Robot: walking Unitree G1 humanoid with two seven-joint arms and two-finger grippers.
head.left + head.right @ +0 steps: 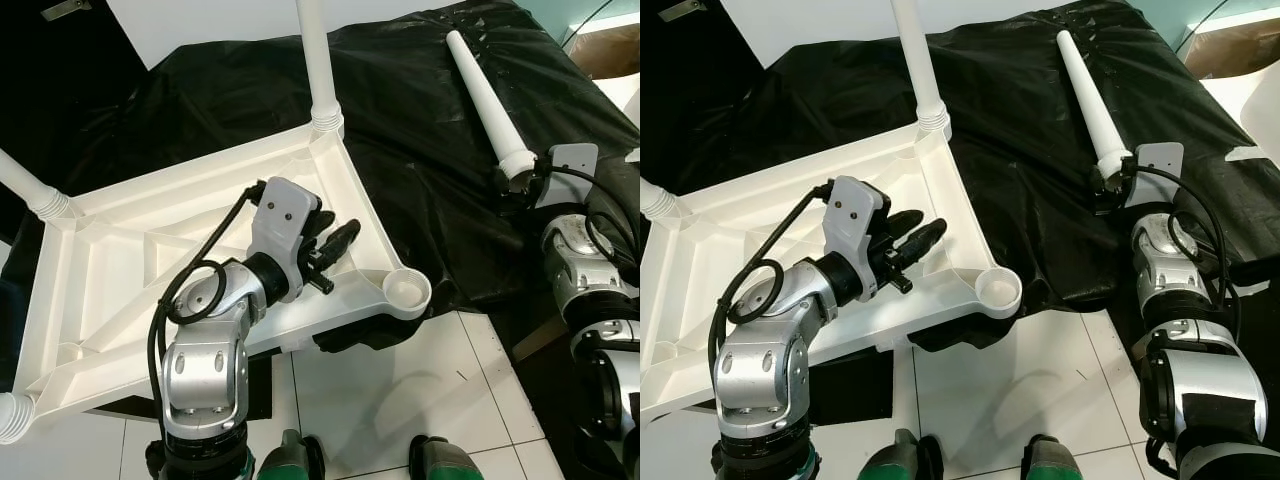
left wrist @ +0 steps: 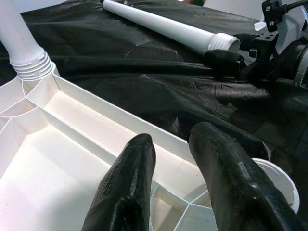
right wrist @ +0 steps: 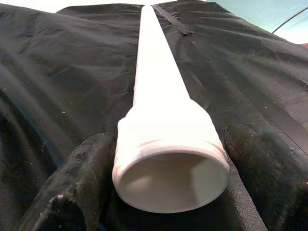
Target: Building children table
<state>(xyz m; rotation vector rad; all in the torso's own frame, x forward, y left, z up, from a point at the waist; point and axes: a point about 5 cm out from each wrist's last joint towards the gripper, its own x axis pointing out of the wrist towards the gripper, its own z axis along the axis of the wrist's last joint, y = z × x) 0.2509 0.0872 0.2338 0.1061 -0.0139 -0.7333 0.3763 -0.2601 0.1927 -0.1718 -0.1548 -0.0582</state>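
The white children's table (image 1: pixel 120 270) lies upside down, partly on a black cloth. Legs stand screwed into its far corner (image 1: pixel 318 60) and left corner (image 1: pixel 25 185), and a third leg end (image 1: pixel 12 418) shows at the near left. The near right corner socket (image 1: pixel 408 290) is empty. My left gripper (image 1: pixel 345 232) hovers over the underside just inside the rim, fingers (image 2: pixel 130 178) a little apart with nothing between them. A loose white leg (image 1: pixel 485 95) lies on the cloth, and my right gripper (image 3: pixel 171 144) is open around its threaded open end (image 3: pixel 168 178).
The black cloth (image 1: pixel 420 150) covers the raised surface under the table and leg. White tiled floor (image 1: pixel 400 390) lies in front, with my green feet (image 1: pixel 290 455) at the bottom edge. A brown box (image 1: pixel 612 50) sits at the far right.
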